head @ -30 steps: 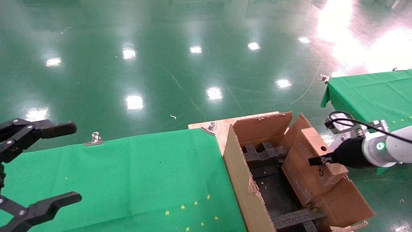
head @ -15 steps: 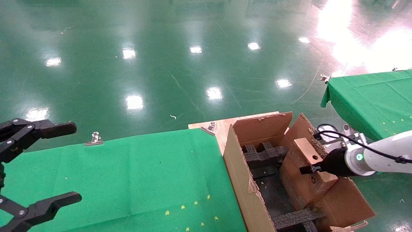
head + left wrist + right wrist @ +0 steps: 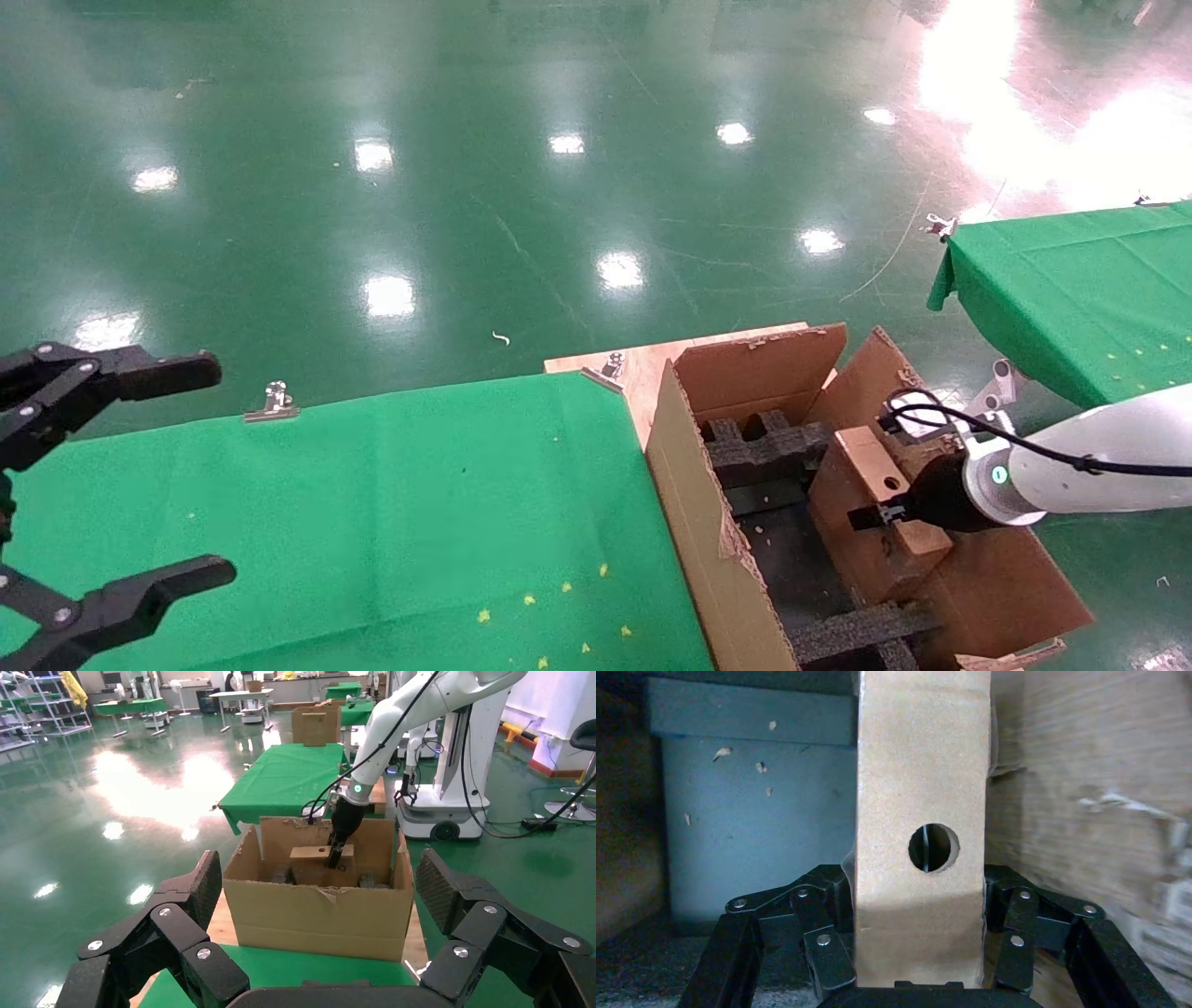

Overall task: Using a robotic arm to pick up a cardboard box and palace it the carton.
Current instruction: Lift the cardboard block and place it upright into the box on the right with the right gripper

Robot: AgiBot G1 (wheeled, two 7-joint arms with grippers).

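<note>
The white-silver robotic arm's gripper, my right gripper (image 3: 885, 514), is shut on the small brown cardboard box (image 3: 861, 457). It holds the box on edge inside the large carton (image 3: 694, 522), against the carton's right wall, among black foam inserts (image 3: 764, 447). In the right wrist view the cardboard box (image 3: 919, 776) with its round hole stands between the black fingers (image 3: 821, 931) of the right gripper (image 3: 919, 910). The left wrist view looks over the open left gripper (image 3: 318, 881) at the carton (image 3: 316, 913) and the cardboard box (image 3: 309, 852). My left gripper (image 3: 102, 485) hangs open at the far left.
A green-clothed table (image 3: 372, 503) with metal clips (image 3: 277, 403) lies left of the carton. A wooden board (image 3: 633, 368) lies under the carton. A second green table (image 3: 1080, 280) stands at the right. Shiny green floor lies beyond.
The right arm has moved down and leftward, sinking the cardboard box deeper into the carton. The left gripper has not moved.
</note>
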